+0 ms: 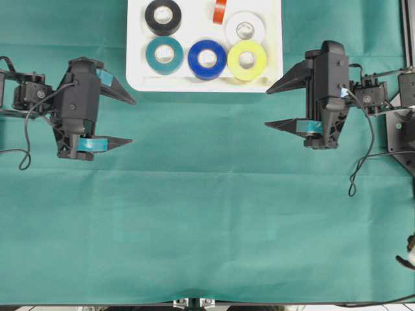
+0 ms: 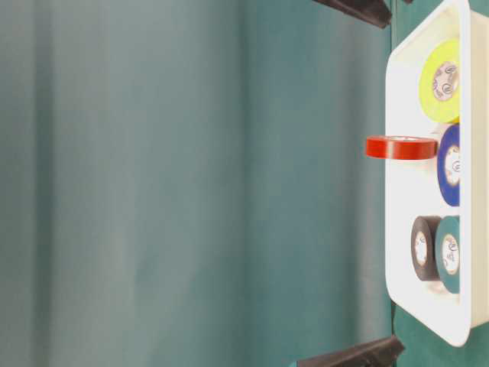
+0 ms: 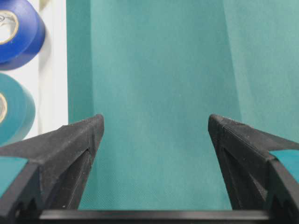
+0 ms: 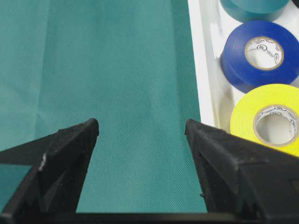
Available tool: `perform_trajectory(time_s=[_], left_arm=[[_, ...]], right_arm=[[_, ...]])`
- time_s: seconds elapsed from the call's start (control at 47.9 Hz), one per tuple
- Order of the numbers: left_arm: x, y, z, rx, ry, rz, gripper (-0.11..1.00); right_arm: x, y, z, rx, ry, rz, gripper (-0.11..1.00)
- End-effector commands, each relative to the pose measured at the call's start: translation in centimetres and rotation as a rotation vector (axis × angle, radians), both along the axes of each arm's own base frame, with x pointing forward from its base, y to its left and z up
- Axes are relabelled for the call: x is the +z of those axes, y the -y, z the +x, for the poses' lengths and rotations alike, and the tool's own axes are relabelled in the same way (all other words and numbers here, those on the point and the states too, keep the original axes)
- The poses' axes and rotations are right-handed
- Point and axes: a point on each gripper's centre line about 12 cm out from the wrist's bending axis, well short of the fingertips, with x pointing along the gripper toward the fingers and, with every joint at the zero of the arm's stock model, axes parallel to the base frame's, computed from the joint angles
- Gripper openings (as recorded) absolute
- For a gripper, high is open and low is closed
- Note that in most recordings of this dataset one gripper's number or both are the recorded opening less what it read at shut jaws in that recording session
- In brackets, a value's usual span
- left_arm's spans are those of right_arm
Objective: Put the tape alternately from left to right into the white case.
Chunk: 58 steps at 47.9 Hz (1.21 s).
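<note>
Bench: green cloth (image 1: 207,220) covers the whole working surface; bare of rolls in the overhead view; faint creases only
White case: white case (image 1: 139,58) lies at the far edge of the cloth, between the two arms; shallow, raised rim, rounded corners; all six rolls sit inside it, so the loading looks finished by my reading
Left end effector: left end effector (image 1: 120,120) hangs over bare cloth just beside the case's near-left corner; jaws spread wide, nothing between them in its wrist view
Right end effector: right end effector (image 1: 280,105) hangs over bare cloth just off the case's near-right corner; jaws fully apart, empty
Front row of tape: teal roll (image 1: 164,55), blue roll (image 1: 207,59), yellow roll (image 1: 247,60); all flat, cores up, close together or touching
Back row of tape: black roll (image 1: 163,17) and white roll (image 1: 245,28) flat; red-orange roll (image 1: 220,11) stands on edge between them, partly cut off by the picture's top
Handling: rolls look light and stiff; vinyl sides probably a little slick; cardboard core keeps the ring from collapsing
Where to hold: across the outer diameter for a flat roll, or one finger in the core and one outside; the upright red-orange one could roll if nudged, so pinch its two flat faces
</note>
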Motion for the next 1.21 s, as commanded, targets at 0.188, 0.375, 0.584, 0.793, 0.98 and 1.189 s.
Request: perform_trajectory(time_s=[0.188, 0.375, 0.584, 0.793, 0.98, 1.189], left_arm=[[0.6, 0.0, -1.3, 0.0, 0.038, -0.001, 0.75], [0.8, 0.0, -2.2, 0.0, 0.051, -0.002, 0.75], [1.1, 0.0, -3.2, -0.001, 0.075, -0.003, 0.75], [1.1, 0.0, -3.8, 0.001, 0.1, -0.003, 0.75], [1.3, 0.0, -4.4, 0.001, 0.113, -0.005, 0.75], [1.4, 0.0, -5.1, 0.015, 0.128, -0.026, 0.75]], right_arm=[[0.9, -0.2, -0.3, 0.011, 0.05, -0.002, 0.84], [1.2, -0.2, -0.8, 0.011, 0.066, -0.003, 0.84], [1.4, -0.3, -1.3, 0.011, 0.079, -0.002, 0.84], [1.4, -0.4, -1.7, 0.02, 0.097, 0.003, 0.84], [1.5, -0.5, -2.0, 0.023, 0.112, 0.004, 0.84], [1.7, -0.5, -2.6, 0.023, 0.129, 0.002, 0.84]])
